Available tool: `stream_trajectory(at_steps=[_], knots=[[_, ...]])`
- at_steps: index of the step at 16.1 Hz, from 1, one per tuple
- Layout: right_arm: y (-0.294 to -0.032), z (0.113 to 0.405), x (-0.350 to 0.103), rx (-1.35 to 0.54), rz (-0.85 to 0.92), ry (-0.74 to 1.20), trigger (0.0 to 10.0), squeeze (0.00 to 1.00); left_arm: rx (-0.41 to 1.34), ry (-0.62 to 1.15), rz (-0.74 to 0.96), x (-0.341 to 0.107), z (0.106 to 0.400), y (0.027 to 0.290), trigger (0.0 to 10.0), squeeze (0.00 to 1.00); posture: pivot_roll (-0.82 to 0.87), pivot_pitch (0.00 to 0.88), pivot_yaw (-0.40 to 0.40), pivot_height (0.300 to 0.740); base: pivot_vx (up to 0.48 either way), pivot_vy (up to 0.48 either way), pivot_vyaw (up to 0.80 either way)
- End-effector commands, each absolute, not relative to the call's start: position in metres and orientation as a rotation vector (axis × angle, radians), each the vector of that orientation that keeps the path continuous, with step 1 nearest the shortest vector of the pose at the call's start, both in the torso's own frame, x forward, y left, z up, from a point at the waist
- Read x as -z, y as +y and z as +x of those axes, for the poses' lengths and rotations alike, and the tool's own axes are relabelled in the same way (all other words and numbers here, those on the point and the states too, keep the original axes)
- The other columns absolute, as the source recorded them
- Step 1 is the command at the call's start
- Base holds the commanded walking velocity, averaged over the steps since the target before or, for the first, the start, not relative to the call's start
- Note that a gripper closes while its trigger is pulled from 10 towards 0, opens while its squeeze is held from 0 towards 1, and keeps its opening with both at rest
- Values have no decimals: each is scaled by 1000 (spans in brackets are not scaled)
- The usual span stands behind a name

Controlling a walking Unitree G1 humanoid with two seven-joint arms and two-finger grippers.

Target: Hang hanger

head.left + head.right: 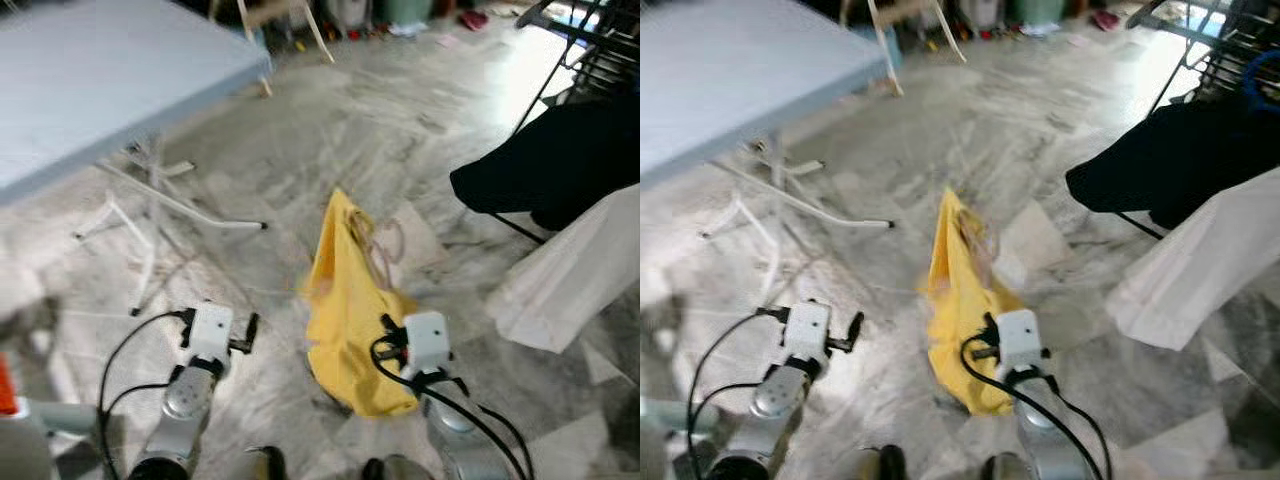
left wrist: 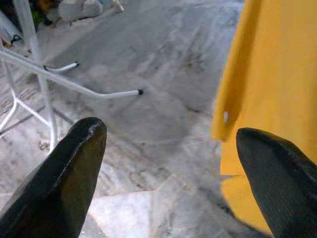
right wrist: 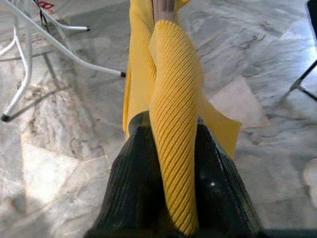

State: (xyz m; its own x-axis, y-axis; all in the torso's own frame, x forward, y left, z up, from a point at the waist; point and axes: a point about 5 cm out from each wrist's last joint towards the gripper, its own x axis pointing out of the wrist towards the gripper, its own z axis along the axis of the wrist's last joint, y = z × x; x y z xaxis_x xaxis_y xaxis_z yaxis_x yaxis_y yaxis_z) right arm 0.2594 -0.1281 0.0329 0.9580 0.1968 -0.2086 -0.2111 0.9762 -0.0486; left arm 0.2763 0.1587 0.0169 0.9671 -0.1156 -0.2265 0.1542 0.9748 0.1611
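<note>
Right hand (image 3: pixel 173 148) pinches ribbed yellow garment (image 1: pixel 350 300); veined marble floor (image 1: pixel 400 130).

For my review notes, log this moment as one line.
right gripper: shut on yellow garment | left gripper: open, idle | drying rack: ahead right, not reached

Both silver arms reach forward and down, wrists side by side but well apart. The left gripper (image 2: pixel 168 163) hangs with its two black fingers (image 2: pixel 74 168) spread wide and nothing between them. The right gripper (image 3: pixel 173 148) has its fingers pressed close together (a fold of yellow ribbed garment (image 3: pixel 173 119) pinched between them).
</note>
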Motion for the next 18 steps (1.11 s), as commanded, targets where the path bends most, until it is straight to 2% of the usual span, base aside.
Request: stream_trajectory(at_steps=[1,10,18], knots=[[-127,263,-41,-210,-62,158,10000,0,127,234,195,-14,275,162,10000,0,-69,164,23,740,0,0,475],[-123,264,-42,-262,-83,153,10000,0,245,274,104,-7,266,159,10000,0,-58,171,6,740,0,0,800],[-122,264,-37,-274,-67,175,10000,0,233,257,101,-10,266,164,10000,0,-12,175,-12,740,0,0,0]])
